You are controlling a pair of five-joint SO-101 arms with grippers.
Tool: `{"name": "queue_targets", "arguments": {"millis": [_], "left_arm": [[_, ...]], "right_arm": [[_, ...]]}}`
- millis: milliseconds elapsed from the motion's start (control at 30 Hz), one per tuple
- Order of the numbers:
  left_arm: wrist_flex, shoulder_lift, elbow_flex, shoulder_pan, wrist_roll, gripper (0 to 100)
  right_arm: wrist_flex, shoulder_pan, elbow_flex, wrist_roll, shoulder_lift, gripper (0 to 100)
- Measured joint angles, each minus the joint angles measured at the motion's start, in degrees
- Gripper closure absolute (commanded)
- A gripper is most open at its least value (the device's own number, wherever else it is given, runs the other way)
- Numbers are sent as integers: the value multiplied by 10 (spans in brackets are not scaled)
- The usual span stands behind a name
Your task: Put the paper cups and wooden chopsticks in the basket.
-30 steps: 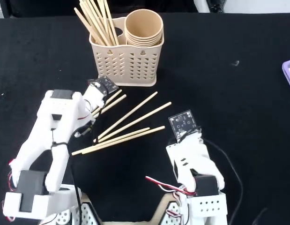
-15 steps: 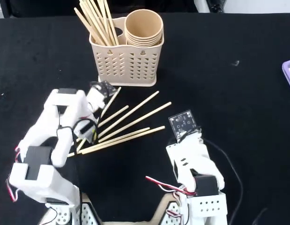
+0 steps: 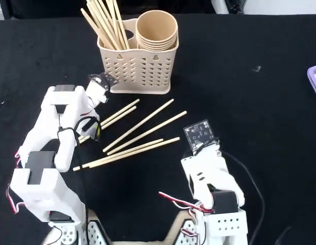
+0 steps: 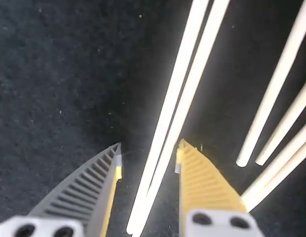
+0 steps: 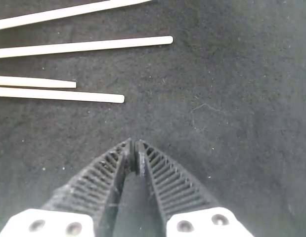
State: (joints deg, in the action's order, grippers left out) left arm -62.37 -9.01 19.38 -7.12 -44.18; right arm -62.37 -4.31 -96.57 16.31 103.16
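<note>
Already upright in the beige perforated plastic basket (image 3: 135,69): a nested stack of tan paper cups (image 3: 156,29) in one compartment, a bundle of pale wooden chopsticks (image 3: 104,20) leaning in the other. Loose on the black cloth surface (image 3: 249,127) in front of it, several more wooden sticks (image 3: 142,133), fanned out. Astride the pair of sticks (image 4: 185,106) nearest the left arm, the left jaws, parted moderately, gripping nothing. Low over bare cloth near the stick tips (image 5: 118,98), the right jaws, pressed together, empty.
</note>
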Motion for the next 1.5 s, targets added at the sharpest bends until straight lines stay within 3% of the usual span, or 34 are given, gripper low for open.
{"name": "queue_targets", "arguments": {"millis": [300, 867, 1000, 1167, 1367, 1500], "left_arm": [[-62, -3, -54, -27, 0, 816], [-79, -98, -130, -7, -26, 809], [-139, -99, -192, -11, -25, 758], [-203, -99, -223, -11, -25, 766], [-201, -100, -195, -11, -53, 766], [-137, -111, -169, -7, -55, 766]], "right_arm": [[0, 0, 0, 0, 0, 987], [0, 0, 0, 0, 0, 987], [0, 0, 0, 0, 0, 987], [0, 0, 0, 0, 0, 987], [0, 0, 0, 0, 0, 987], [0, 0, 0, 0, 0, 987]]}}
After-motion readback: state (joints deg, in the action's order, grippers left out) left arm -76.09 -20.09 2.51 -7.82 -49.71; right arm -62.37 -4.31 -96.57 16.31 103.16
